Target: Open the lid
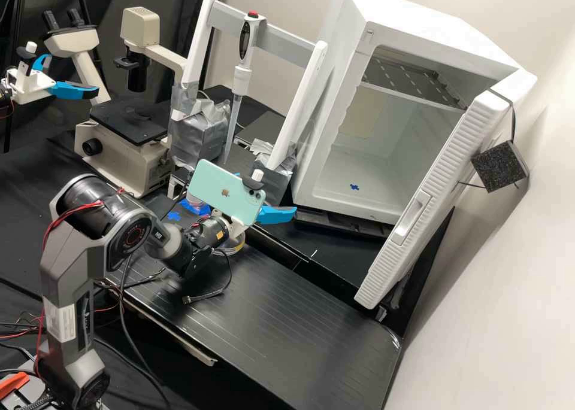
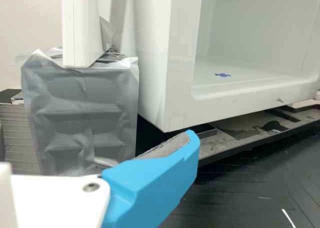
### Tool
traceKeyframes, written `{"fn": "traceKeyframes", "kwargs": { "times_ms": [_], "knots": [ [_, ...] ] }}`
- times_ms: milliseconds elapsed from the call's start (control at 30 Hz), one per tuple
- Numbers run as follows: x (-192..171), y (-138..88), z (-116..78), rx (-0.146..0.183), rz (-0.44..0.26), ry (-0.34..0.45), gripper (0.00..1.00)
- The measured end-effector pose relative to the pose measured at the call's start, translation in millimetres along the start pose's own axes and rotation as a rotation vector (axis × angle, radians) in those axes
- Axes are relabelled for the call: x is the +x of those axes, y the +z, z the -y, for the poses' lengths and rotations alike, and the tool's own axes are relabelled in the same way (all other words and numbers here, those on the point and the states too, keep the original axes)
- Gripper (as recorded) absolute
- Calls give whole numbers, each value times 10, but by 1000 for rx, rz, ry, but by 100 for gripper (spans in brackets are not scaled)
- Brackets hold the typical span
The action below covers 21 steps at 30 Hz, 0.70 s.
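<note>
Now the gripper (image 1: 272, 193) is being released, its two blue fingers standing apart and pinching nothing between them. In the high view it is hanging above the worktop (image 1: 269, 320), at the side of the cabinet (image 1: 335, 105). The phone (image 1: 224, 188) is sitting on the arm (image 1: 129, 230) and partly covering the gripper. Near the wrist, one clear dish (image 1: 238, 245) with a yellowish edge is lying on the worktop, partly hidden by the arm. One more dish (image 1: 193, 204), pinkish, is lying behind the arm, near some blue tape (image 1: 173, 216). Which dish is carrying the lid, I cannot tell with certainty.

In the wrist view, one finger (image 2: 150, 185) is pointing toward the low front corner of the cabinet, and its grey pad is facing the block (image 2: 80, 118) wrapped in silver tape. A white post (image 2: 80, 28) is rising from this block.

At the back, the pipette (image 1: 241, 81) is hanging upright in the white frame, and the microscope (image 1: 114, 152) is standing beside it. The cabinet is tilting in the high view, its door (image 1: 419, 212) is standing open, and a blue mark (image 1: 354, 187) is lying on its inner floor.
</note>
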State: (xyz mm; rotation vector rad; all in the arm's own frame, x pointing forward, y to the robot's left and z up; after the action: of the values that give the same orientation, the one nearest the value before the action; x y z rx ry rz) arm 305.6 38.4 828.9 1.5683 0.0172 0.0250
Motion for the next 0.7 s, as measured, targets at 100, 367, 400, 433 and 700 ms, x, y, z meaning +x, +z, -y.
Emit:
{"fn": "traceKeyframes", "kwargs": {
  "times_ms": [100,367,400,433,700],
  "knots": [
    [0,0,0,0,0,0,100],
    [-18,9,10,0,-2,1,100],
    [-37,16,18,0,-2,1,100],
    [-59,20,23,1,-3,2,100],
    [-599,74,-92,-22,-82,86,100]
  ]
}}
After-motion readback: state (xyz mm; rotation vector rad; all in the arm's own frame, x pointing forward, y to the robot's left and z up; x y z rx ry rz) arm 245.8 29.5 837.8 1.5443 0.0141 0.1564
